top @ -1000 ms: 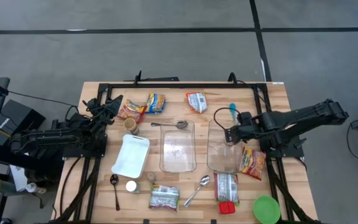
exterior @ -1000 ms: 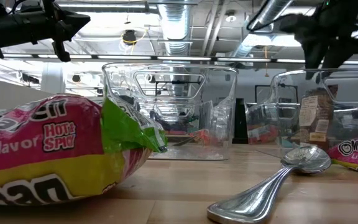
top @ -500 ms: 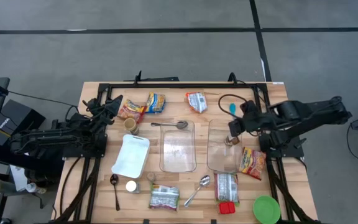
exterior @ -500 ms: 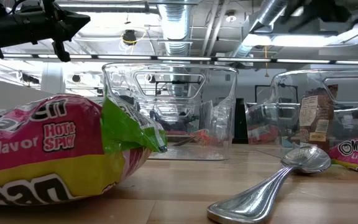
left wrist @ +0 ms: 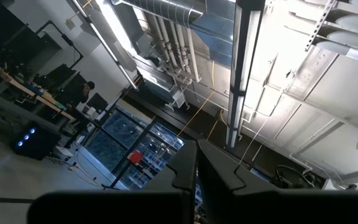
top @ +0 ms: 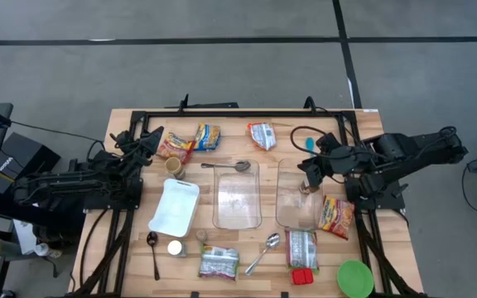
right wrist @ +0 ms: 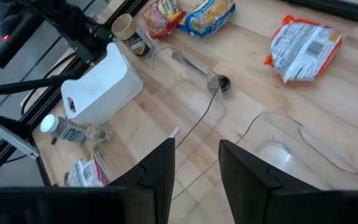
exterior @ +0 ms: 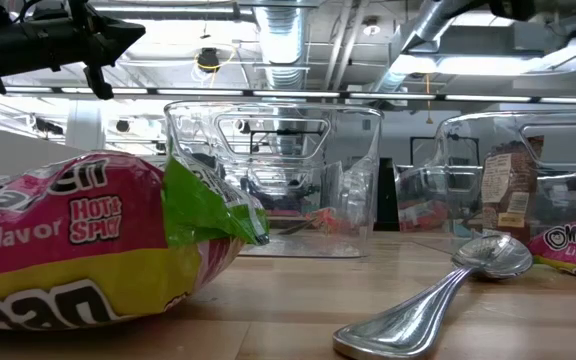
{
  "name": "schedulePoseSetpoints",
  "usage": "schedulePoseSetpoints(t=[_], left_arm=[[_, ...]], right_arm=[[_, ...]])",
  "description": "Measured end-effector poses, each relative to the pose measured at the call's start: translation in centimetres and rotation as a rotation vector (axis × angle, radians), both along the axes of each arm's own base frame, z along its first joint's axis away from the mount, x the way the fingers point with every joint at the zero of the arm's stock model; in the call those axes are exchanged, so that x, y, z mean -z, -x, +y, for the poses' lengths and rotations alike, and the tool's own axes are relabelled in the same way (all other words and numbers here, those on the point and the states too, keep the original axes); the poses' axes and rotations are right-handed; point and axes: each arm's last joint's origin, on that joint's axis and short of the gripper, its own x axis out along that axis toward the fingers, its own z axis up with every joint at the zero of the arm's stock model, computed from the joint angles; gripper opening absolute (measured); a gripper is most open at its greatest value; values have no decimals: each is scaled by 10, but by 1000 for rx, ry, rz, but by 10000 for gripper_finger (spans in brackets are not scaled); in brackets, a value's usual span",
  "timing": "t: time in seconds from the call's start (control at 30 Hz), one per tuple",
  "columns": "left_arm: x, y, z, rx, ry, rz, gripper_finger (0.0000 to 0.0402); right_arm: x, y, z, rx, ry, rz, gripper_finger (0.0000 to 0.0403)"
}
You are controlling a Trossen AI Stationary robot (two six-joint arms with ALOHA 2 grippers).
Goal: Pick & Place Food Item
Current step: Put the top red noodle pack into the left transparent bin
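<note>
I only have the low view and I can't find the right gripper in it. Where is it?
Observer: The right gripper hovers over the far end of the right clear container.
Operator: Is it holding anything?
Observer: No. Its wrist view shows the fingers apart with nothing between them.
Operator: And the left one?
Observer: The left gripper waits shut beside a snack packet.
</note>
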Motion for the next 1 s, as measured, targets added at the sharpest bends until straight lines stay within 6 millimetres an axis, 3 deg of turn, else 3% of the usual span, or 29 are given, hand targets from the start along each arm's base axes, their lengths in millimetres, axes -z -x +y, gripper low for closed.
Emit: schedulePoseSetpoints(t=[0.23, 0.6, 0.9, 1.0], left_arm=[[-1, 1, 0, 7, 4, -21, 8], [-13, 10, -3, 189, 142, -333, 8], [-25, 22, -6, 234, 103, -514, 8], [-39, 22, -7, 249, 81, -544, 8]], right_arm=[[1, 0, 2, -39, -40, 11, 118], [3, 3, 1, -50, -42, 54, 119], [4, 4, 0, -38, -13, 65, 118], [4, 4, 0, -40, -11, 65, 118]])
